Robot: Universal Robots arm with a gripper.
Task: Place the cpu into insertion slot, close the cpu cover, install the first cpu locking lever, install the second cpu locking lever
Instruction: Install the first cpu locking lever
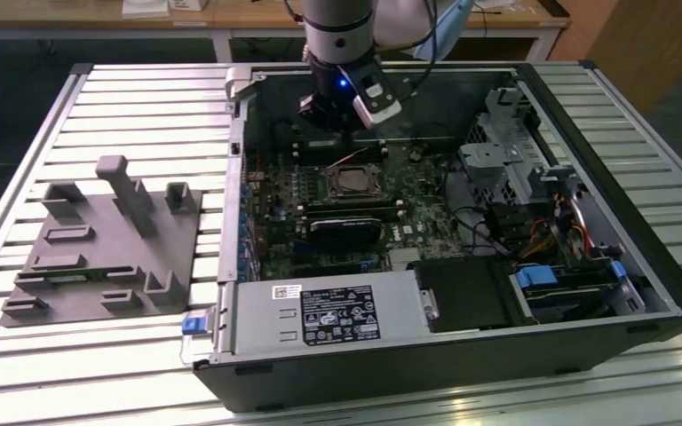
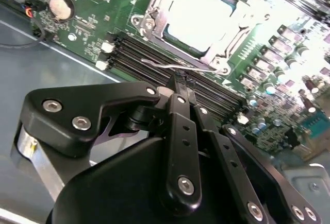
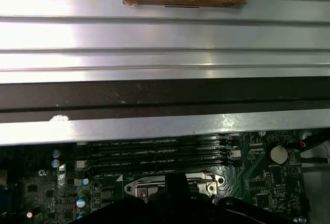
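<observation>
Apparently seated, cpu (image 2: pixel 201 13) sits in insertion slot (image 2: pixel 154 37) under cpu cover (image 2: pixel 223 49). End effector (image 2: pixel 180 80) is pinched closed, gripping nothing, tip just beside wire locking lever (image 2: pixel 160 65), likely to push it.

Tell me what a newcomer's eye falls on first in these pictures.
The open computer case lies on the slatted table, with the arm reaching into it. In the second wrist view, the black gripper hangs close beside the bright silvery cpu, which sits in the insertion slot on the green board.
</observation>
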